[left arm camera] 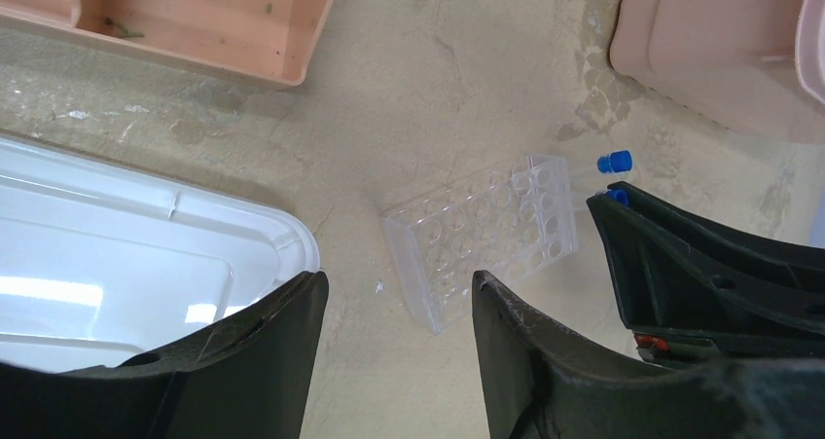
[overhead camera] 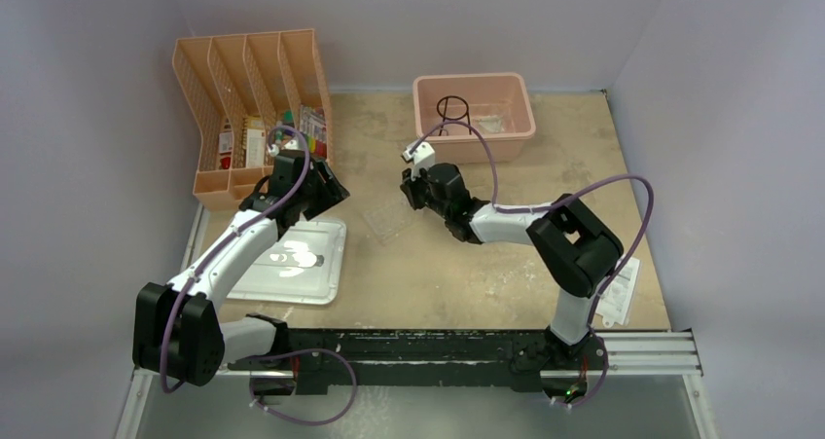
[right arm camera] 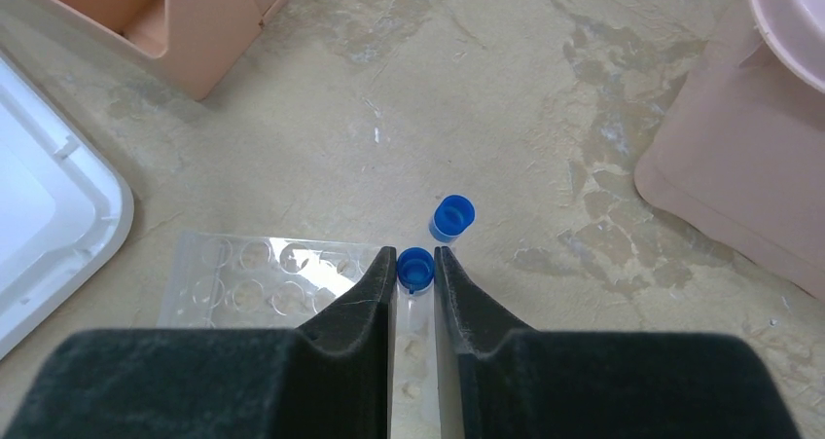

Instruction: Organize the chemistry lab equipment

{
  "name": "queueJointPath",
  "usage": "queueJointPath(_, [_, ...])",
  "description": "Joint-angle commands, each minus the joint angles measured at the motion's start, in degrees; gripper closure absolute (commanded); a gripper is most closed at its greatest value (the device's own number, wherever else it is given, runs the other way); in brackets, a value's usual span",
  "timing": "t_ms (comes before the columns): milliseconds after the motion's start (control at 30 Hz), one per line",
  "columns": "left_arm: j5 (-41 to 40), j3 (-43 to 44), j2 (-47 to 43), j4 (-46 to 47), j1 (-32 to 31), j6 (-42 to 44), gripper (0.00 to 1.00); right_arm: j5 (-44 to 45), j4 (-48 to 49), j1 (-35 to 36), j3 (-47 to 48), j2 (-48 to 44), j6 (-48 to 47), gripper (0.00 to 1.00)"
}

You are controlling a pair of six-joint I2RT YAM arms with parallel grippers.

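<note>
**The right end effector pinches a small blue-capped vial near the middle of the table.**

In the right wrist view, low in the middle, its two fingers are closed on the vial. A second blue-capped vial lies just beside it, up and to the right. The clear plastic tray, full of round holes, lies flat to the left of the fingers. The left end effector hangs open above the table, between the white lid at lower left and the tray. In the top view, a black wire ring tripod sits in the pink bin at upper middle. The papers in the orange rack at upper left have print too small to read.
</note>
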Motion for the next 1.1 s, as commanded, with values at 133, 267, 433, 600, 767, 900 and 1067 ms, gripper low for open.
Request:
queueJointPath(133, [-0.4,-0.1,-0.6,2.1,0.5,0.1,0.44,-1.3,13.2,0.4,-4.0,-1.6,-1.9,0.85])
queueJointPath(267, [-0.5,0.0,-0.6,2.1,0.5,0.2,0.44,-1.6,14.9,0.4,-4.8,-1.1,-1.9,0.85])
queueJointPath(433, [-0.5,0.0,-0.5,2.1,0.5,0.3,0.44,-1.8,14.0,0.5,-4.6,-0.3,-1.9,0.84])
queueJointPath(600, [-0.5,0.1,-0.5,2.1,0.5,0.3,0.44,-1.7,12.1,0.6,-3.6,0.2,-2.1,0.79])
queueJointPath(767, [-0.5,0.1,-0.4,2.1,0.5,0.3,0.44,-2.0,11.8,0.6,-3.6,0.3,-2.4,0.74])
queueJointPath(900, [-0.5,0.1,-0.4,2.1,0.5,0.2,0.44,-2.3,12.1,0.6,-4.0,0.4,-2.5,0.69])
queueJointPath(1067, [-0.5,0.1,-0.4,2.1,0.5,0.2,0.44,-2.5,11.1,0.6,-4.0,-1.4,-1.5,0.59])
